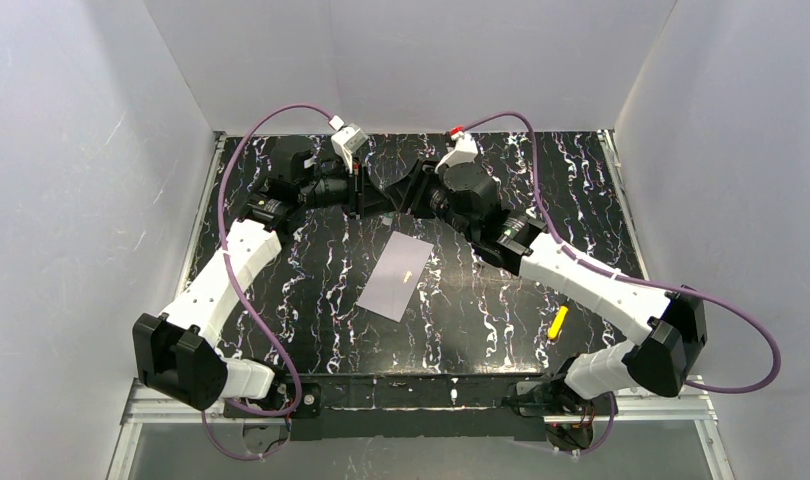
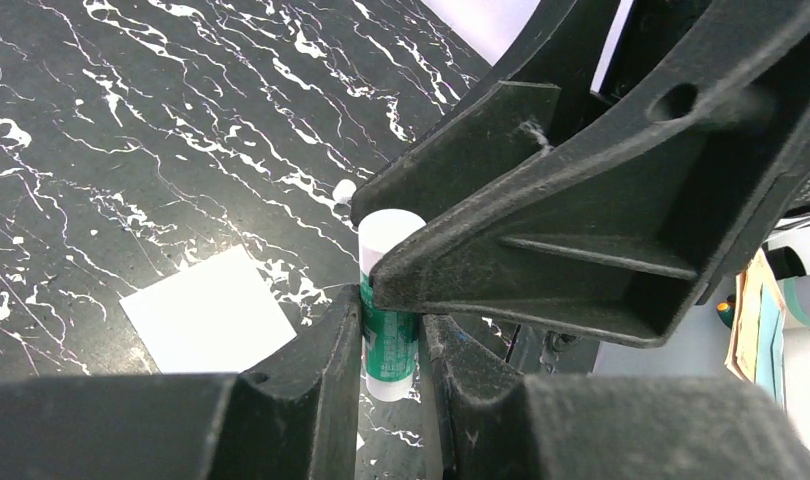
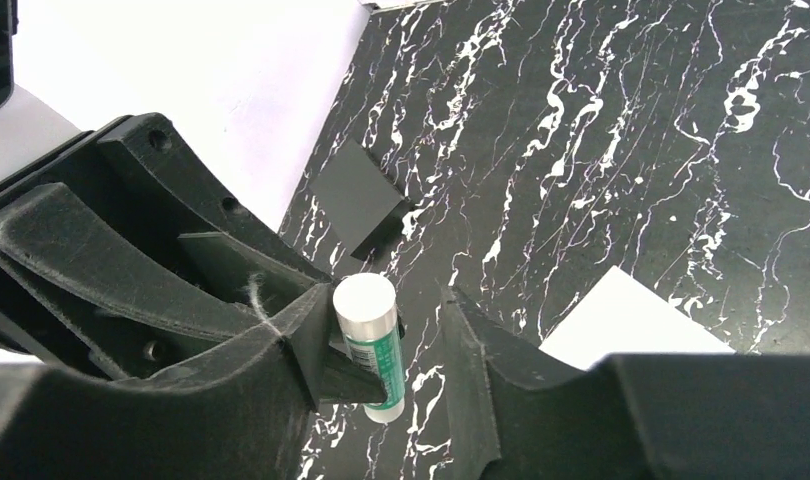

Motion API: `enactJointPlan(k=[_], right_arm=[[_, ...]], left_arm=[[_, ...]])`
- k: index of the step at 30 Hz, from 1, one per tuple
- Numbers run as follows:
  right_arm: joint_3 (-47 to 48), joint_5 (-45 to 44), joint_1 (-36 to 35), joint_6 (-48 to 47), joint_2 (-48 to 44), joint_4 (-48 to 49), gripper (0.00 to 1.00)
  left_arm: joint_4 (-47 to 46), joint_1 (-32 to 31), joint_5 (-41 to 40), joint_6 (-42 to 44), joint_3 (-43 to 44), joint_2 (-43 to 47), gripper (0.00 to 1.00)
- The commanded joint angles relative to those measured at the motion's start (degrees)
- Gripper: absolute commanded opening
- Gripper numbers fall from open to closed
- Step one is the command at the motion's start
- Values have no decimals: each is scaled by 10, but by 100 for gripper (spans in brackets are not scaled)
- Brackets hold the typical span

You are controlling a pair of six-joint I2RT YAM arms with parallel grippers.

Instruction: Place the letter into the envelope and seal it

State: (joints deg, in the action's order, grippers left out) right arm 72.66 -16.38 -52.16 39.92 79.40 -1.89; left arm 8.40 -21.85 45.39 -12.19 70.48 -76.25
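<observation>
Two pincers meet over the far middle of the desk (image 1: 481,300) at one glue stick (image 3: 366,320). The left pincer (image 2: 391,315) pinches it. The right pincer (image 3: 386,310) is spread around it, one finger touching. One envelope (image 1: 393,275) lies flat mid-desk, apart from them. One black block (image 3: 361,200) sits nearby, and one yellow item (image 1: 558,322) lies to the right.

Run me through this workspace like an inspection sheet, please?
Surface: black white-veined table, flat.
Job's things: envelope lies flat mid-table; letter not seen.
Clutter: yellow object near the right arm; flat black piece by the wall.
Grippers: left gripper jaws shut on the glue stick; right gripper jaws open around it.
Cables: purple cables loop from both arms, away from the envelope.
Surroundings: white walls on three sides.
</observation>
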Motion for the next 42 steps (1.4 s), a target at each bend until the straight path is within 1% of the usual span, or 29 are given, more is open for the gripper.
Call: enactJointPlan(k=[1,3,6,11,13,15,16,18,20,23,25,27,29,33,34,36,37,38,39,40,41,42], right_arm=[[20,1,-7,0,3,-6,47],[21,-1,-7,-1,5,-3,41],[19,5,-7,1,7,4,33],[10,24,-6,-8,-2,14,2],[-6,53,7,-37,-20,56,1],[-36,143,36,-69,-46,114,1],[-57,204,57,-81,-59,146,1],[-84,317,96,-91,-78,204,1],[-115,423,124,-89,-93,280,1],[-141,526,137,-77,-103,378,1],[-126,585,137,-80,-96,387,1],[-120,627,137,-76,-91,408,1],[-117,663,137,-64,-89,439,1],[-91,714,133,-60,-81,443,1],[-86,713,133,-62,-81,434,1],[-74,673,132,-76,-81,385,1],[-64,644,132,-92,-83,348,3],[-58,596,132,-101,-84,313,26],[-55,520,132,-104,-87,280,47],[-58,467,133,-93,-90,265,66],[-64,423,132,-74,-91,263,76],[-71,381,132,-51,-92,261,80]], left_arm=[[-27,-1,13,2,1,29,0],[-27,0,26,-2,0,29,0],[-15,-1,50,-1,9,21,0],[15,1,53,-4,23,13,0],[40,6,86,-12,42,1,0],[60,14,139,-17,54,-6,0],[59,19,171,-20,52,-5,0],[55,23,231,-17,42,0,0],[52,25,273,-13,36,3,0],[42,25,338,-9,32,8,0],[22,25,372,-16,26,16,0],[11,25,409,-24,24,20,0],[9,25,423,-24,24,26,0],[9,24,442,-24,24,31,0],[8,24,440,-24,24,32,0],[1,24,429,-29,27,34,0],[-5,24,414,-34,28,34,0],[-14,24,392,-42,28,35,0],[-35,24,368,-56,22,36,0],[-60,24,342,-76,16,38,0],[-88,24,315,-96,8,40,0],[-113,24,294,-112,-1,41,0]])
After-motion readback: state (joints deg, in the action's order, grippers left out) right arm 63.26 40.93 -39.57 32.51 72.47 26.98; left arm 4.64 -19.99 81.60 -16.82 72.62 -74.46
